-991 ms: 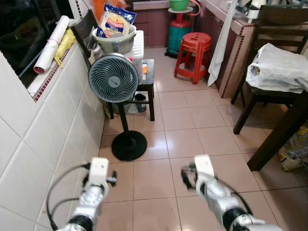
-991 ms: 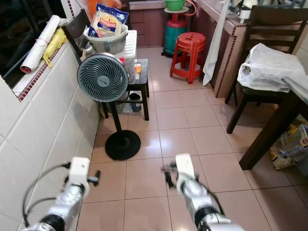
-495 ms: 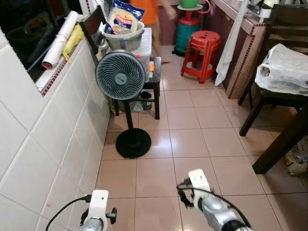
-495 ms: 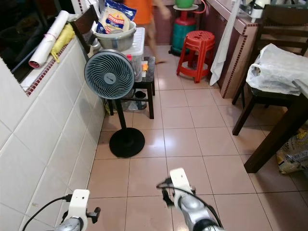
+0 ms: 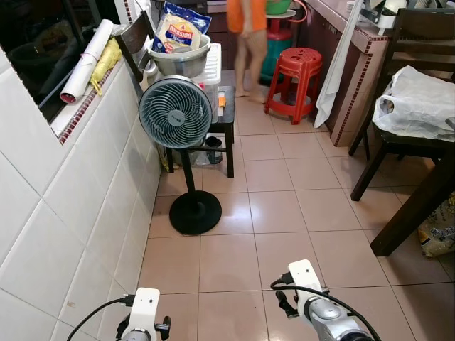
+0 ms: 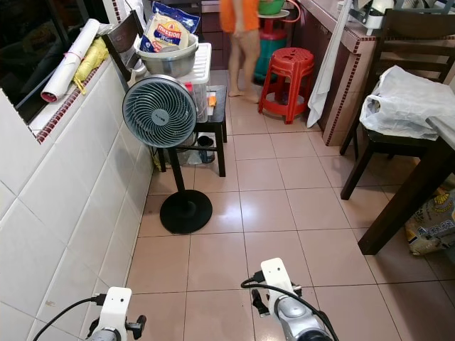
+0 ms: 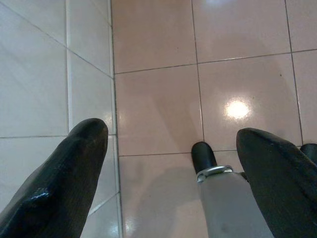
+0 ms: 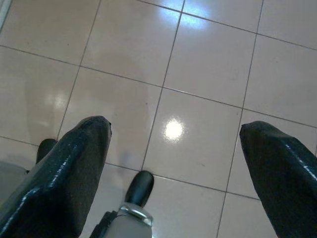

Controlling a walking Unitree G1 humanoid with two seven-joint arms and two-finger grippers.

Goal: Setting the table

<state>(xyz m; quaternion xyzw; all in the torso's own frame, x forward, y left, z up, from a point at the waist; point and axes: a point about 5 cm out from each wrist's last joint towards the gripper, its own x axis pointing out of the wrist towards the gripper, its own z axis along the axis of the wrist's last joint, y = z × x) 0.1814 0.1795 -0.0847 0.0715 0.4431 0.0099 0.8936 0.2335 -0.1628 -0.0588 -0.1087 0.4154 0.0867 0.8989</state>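
Note:
A dark wooden table (image 6: 398,206) shows its corner and leg at the right edge. Beside it stands a dark chair (image 5: 380,142) with a white plastic bag (image 5: 419,103) on its seat. No tableware can be made out. Both arms hang low at the bottom of the eye views, the left arm (image 5: 146,320) near the tiled wall and the right arm (image 5: 313,309) over the floor. In the wrist views my left gripper (image 7: 171,131) and my right gripper (image 8: 174,126) point down at bare pink floor tiles, each with its fingers wide apart and nothing between them.
A standing fan (image 5: 175,112) is ahead by the white tiled wall (image 5: 64,213). Behind it a small table carries a basin (image 5: 179,62) with a packet. Farther back are a red stool (image 5: 293,71), a person (image 5: 247,39) in orange and a counter (image 5: 355,50).
The camera has shifted a little and both arms sit lower in the picture than a second ago. The person in orange has walked right, to beside the red stool.

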